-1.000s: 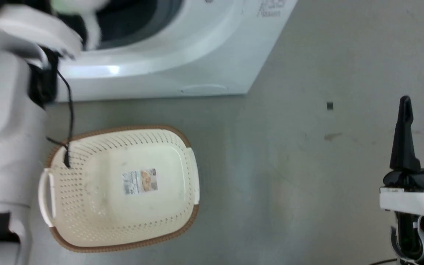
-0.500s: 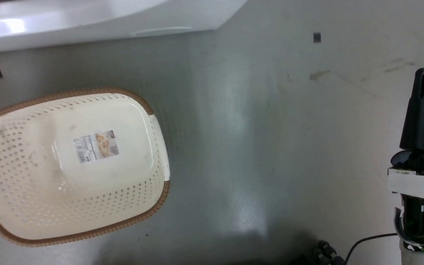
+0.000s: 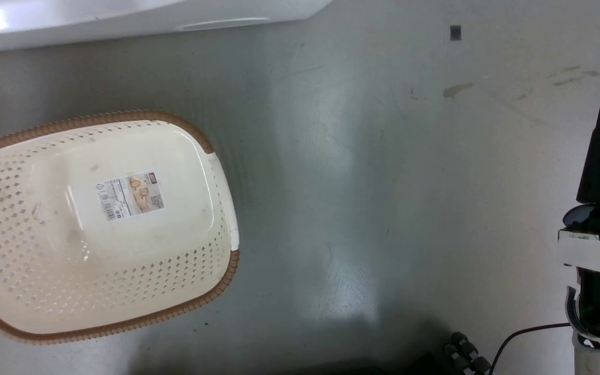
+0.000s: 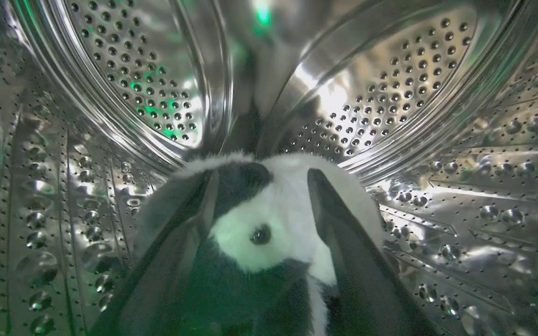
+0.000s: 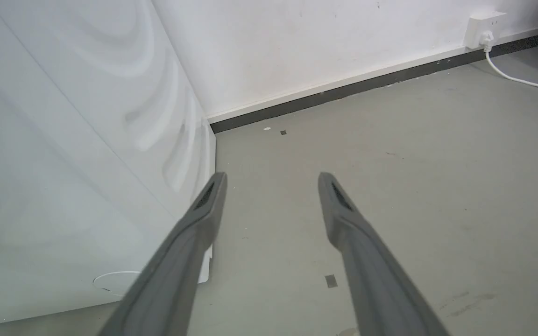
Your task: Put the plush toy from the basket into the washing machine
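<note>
Since a second ago the head camera has swung down and to the right. The washing machine (image 3: 123, 21) is now just a thin white strip along the far edge, and the basket (image 3: 216, 276) sits further left in that view, though it looks unmoved on the floor (image 3: 383, 182).

The left gripper (image 4: 262, 186) reaches deep inside the steel drum (image 4: 390, 70). Its fingers are spread wide, with the plush toy (image 4: 278, 219) between them, low in the drum. The toy's long axis seems to run along the fingers, black ear toward the drum's back and dark body toward the wrist.

The right gripper (image 5: 271, 179) hangs over the floor to the right of the machine, fingers spread, gripping nothing.
</note>
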Available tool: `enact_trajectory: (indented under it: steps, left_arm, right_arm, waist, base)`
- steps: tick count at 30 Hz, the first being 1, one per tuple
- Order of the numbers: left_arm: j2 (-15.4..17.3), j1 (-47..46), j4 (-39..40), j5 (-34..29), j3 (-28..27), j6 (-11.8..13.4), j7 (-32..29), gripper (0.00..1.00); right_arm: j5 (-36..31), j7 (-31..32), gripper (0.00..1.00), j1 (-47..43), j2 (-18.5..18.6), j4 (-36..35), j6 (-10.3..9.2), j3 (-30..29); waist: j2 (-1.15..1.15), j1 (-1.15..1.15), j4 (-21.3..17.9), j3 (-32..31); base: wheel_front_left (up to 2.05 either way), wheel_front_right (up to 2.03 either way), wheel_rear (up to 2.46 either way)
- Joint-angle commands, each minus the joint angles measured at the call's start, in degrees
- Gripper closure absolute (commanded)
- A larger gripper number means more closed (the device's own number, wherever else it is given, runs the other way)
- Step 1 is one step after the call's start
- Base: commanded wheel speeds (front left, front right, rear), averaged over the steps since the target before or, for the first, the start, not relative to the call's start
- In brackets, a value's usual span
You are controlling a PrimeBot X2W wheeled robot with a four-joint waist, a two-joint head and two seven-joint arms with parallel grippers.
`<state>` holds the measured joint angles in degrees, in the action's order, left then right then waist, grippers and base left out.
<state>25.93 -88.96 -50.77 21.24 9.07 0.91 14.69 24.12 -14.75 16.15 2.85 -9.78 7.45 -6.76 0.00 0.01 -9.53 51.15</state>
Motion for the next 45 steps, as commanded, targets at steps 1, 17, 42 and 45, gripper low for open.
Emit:
enact_trajectory:
  steps: [1,17,42,45]
  left_arm:
    - [-0.5,3.1,1.5,-1.6,-0.1,0.4,0.3,0.00]
    - [-8.0,31.5,15.4,-6.6,-7.5,1.2,0.3,0.00]
    - [-19.8,80.7,40.8,-16.9,-12.9,0.0,0.3,0.00]
    - [-20.2,84.2,41.0,-17.3,-13.1,-0.2,0.3,0.00]
  right_arm:
    - [-0.6,-0.2,0.00,1.3,0.0,0.1,0.03,-0.1]
    - [-4.1,-0.2,0.00,-3.0,0.0,2.4,0.03,2.8]
    - [-12.0,-0.3,0.00,-19.0,0.0,5.2,0.03,5.7]
    - [-12.2,-0.3,0.00,-21.0,0.0,5.6,0.03,5.6]
  waist:
    - [0.00,-0.01,0.9,-1.7]
    - [0.00,-0.01,5.1,-18.7]
    - [0.00,-0.01,9.5,-46.5]
    - [0.00,-0.01,9.7,-48.2]
  base:
    - [0.00,0.00,0.00]
    - [0.00,0.00,0.00]
    - [0.00,0.00,0.00]
    - [0.00,0.00,0.00]
